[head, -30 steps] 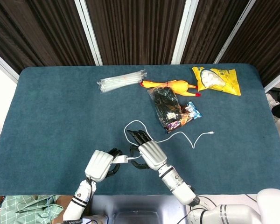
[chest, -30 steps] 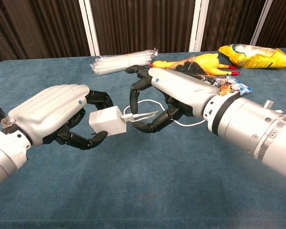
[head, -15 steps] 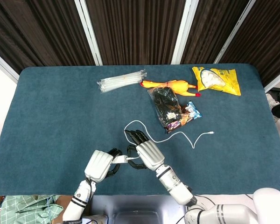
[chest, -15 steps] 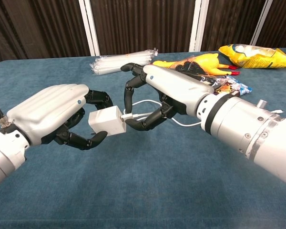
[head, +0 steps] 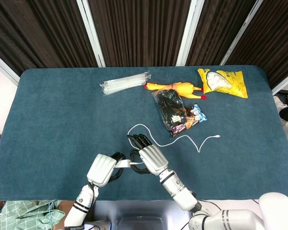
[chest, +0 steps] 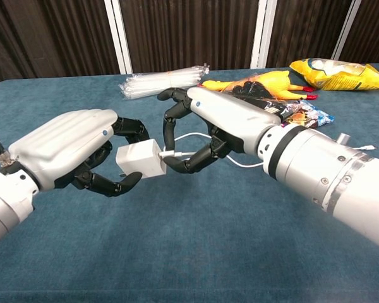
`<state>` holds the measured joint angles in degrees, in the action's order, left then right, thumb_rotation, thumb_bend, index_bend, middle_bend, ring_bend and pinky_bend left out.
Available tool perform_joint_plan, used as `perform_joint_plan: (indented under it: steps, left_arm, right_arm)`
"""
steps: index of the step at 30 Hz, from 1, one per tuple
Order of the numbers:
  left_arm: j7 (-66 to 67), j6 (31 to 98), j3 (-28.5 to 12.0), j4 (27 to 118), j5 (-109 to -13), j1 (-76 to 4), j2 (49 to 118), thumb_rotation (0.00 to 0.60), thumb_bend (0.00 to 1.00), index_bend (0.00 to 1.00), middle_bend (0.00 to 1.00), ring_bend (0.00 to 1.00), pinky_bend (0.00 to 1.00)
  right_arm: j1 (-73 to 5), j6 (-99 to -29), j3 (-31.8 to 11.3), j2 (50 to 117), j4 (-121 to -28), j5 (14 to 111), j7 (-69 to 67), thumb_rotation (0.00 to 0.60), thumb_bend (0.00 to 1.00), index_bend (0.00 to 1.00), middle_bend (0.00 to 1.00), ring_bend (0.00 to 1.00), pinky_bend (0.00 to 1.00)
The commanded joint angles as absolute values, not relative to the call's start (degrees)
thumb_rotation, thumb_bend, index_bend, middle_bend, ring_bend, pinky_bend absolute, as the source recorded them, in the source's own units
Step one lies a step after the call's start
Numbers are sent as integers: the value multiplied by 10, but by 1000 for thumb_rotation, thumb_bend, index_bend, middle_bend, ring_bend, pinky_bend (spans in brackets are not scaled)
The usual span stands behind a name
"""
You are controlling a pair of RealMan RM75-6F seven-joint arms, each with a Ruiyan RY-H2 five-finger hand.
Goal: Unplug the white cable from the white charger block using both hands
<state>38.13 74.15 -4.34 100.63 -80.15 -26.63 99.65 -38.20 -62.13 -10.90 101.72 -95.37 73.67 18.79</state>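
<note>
My left hand [chest: 69, 145] [head: 102, 170] grips the white charger block [chest: 139, 161] [head: 122, 164] a little above the blue table. The white cable [head: 182, 138] [chest: 191, 134] is plugged into the block's right face. From there it loops back over the cloth to its free end at the right. My right hand [chest: 221, 117] [head: 151, 159] is right beside the block. Its fingers arch over the plug and its thumb lies just under it. The plug is pinched between fingertip and thumb.
A pack of clear straws [head: 125, 82], a rubber chicken [head: 175, 88], a yellow snack bag [head: 223, 82] and a dark snack bag [head: 173, 112] lie toward the back. Both hands hover near the table's front edge [head: 134, 199].
My right hand has slid left along the cable until its fingers sit against the charger block. The left hand and block have hardly moved.
</note>
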Motion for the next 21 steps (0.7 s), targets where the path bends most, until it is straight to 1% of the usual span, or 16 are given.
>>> perform_joint_plan:
  steps: [1,5,13,21]
  left_arm:
    - [381,742,-44,1007,-802,-266,995,600,590,725,803,882,1000]
    - [381,739,-43,1007,-803,-267,993,600,590,725,803,883,1000]
    - [362,728,-42,1001,-811,-273,979,600,587,725,803,882,1000]
    - [354,727,-45,990,-818,-275,968,600,587,725,803,882,1000]
  right_arm:
    - [-381,-625,-111,1018,-956,734,187,600,619,820,177,0,0]
    - [-381,-623,-113,1014,-964,722,194,600,647,858,195,0,0]
    - [-386,-615,-115,985,-992,691,236,600,647,863,196,0,0]
    - [-382,-623,-113,954,-1010,690,241,600,647,865,198,0,0]
